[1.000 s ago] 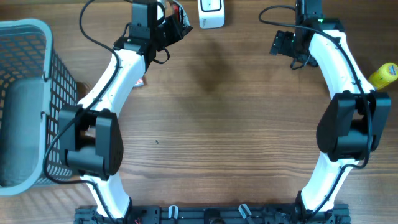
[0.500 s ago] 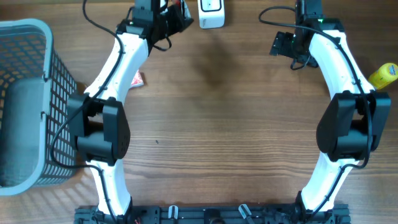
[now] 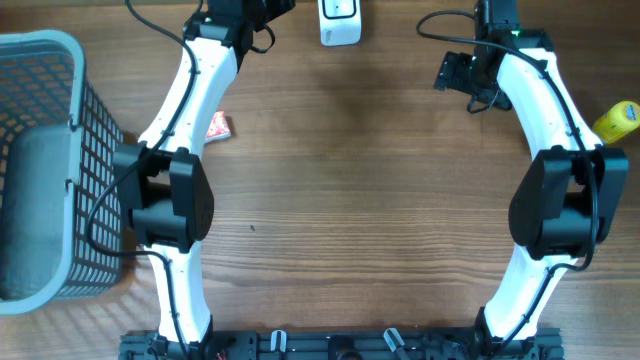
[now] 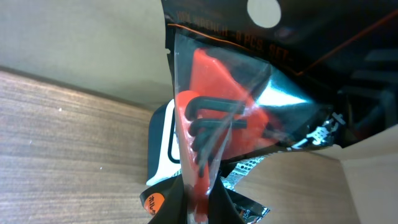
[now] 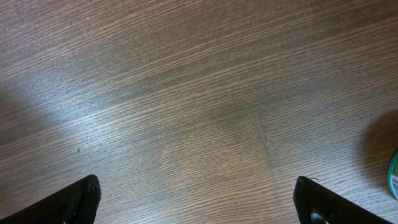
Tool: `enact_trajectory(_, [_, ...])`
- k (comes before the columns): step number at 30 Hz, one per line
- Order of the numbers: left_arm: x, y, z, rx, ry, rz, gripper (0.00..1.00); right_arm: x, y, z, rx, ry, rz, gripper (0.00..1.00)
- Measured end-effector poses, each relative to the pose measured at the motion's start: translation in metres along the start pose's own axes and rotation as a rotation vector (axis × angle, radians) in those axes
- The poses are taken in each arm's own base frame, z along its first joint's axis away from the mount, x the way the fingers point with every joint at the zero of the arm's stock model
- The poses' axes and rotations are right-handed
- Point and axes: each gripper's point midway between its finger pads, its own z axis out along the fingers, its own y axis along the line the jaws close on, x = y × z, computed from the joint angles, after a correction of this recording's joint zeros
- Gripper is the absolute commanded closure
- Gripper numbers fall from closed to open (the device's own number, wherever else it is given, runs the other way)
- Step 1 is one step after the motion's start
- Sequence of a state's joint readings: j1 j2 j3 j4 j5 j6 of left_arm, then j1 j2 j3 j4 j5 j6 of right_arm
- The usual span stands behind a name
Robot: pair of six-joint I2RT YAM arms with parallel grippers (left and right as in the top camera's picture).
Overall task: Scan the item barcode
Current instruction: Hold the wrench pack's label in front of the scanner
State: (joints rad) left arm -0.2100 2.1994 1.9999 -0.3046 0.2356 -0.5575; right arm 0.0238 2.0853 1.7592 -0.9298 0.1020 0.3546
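My left gripper [image 4: 199, 208] is shut on the lower edge of the item [image 4: 217, 106], a clear-and-black packet holding a red holder with black hex keys. The packet stands upright in front of the lens. Just behind it, the white barcode scanner [image 4: 160, 163] is partly covered. From overhead, the left gripper [image 3: 255, 10] is at the table's far edge, just left of the scanner [image 3: 340, 22], and the packet is mostly cut off by the frame. My right gripper [image 3: 455, 70] hovers open over bare wood, its fingers [image 5: 68, 202] far apart with nothing between them.
A grey mesh basket [image 3: 40, 40] fills the left side. A small red packet [image 3: 218, 126] lies on the table beside the left arm. A yellow object [image 3: 620, 120] sits at the right edge. A teal rim [image 5: 394, 174] shows at the right wrist view's edge.
My left arm has stretched toward the far edge, carrying the packet up beside the scanner and uncovering the red packet on the table. The right arm has not moved.
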Motion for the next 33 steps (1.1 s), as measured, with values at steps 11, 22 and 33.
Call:
enact_trajectory(11, [0.077,0.023,0.059,-0.038,0.184,0.029,0.96,-0.001,0.0,0.0,-0.001,-0.004,0.0,0.0])
enact_trajectory(22, [0.123,0.035,0.058,-0.166,0.3,0.307,0.96,-0.002,0.001,0.0,-0.003,-0.007,0.005,0.01])
enact_trajectory(33, [-0.003,-0.029,0.061,-0.072,-0.24,0.426,0.96,-0.001,0.0,0.0,-0.001,-0.002,0.011,0.0])
